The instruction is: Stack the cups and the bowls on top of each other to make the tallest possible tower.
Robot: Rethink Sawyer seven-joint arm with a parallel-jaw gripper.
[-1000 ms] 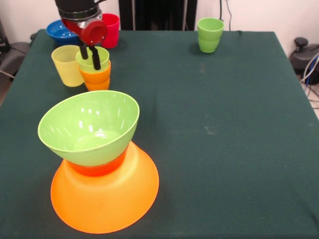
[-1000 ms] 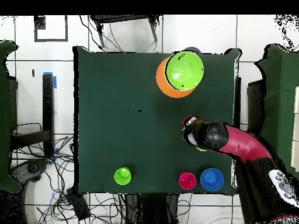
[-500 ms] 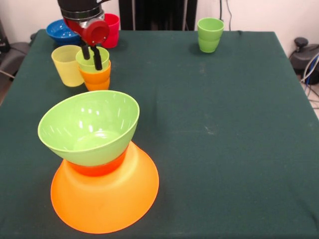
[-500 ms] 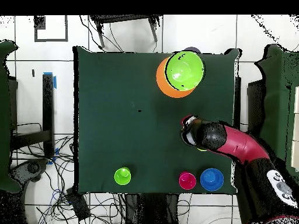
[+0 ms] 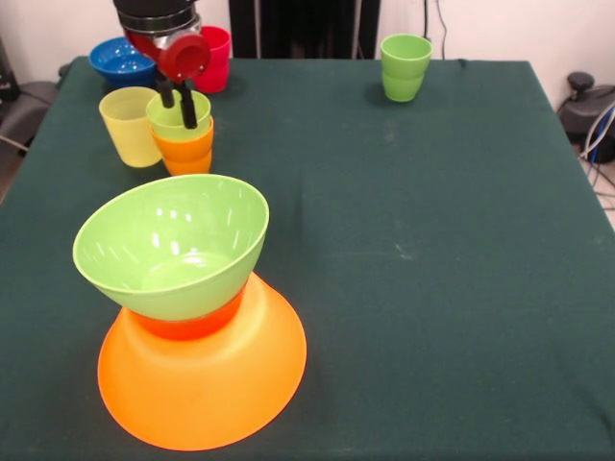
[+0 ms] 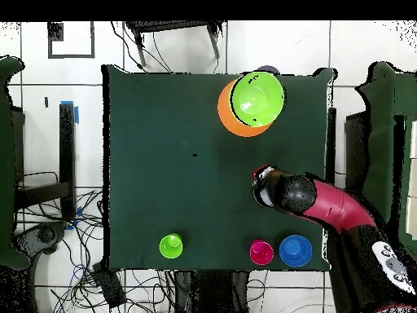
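The tower stands at the near left: an upturned large orange bowl [image 5: 207, 384], a small orange-red bowl [image 5: 187, 328] on it, and a lime green bowl [image 5: 173, 245] upright on top. From overhead the tower [image 6: 255, 99] sits by the near table edge. A lime green cup [image 5: 173, 123] is nested in an orange cup [image 5: 184, 149], with a yellow cup [image 5: 127, 125] beside them. My gripper [image 5: 178, 114] hangs open just over the lime cup's rim, holding nothing. In the overhead view the gripper [image 6: 261, 182] and arm hide these cups.
A blue bowl [image 5: 117, 60] and a red cup [image 5: 215, 50] stand at the far left corner; from overhead they are the blue bowl [image 6: 295, 250] and red cup [image 6: 261, 252]. A green cup stands at the far right, also seen from overhead as a green cup [image 6: 171, 245].
My gripper has stayed over the lime green cup. The nested cups and everything else have stayed in place.
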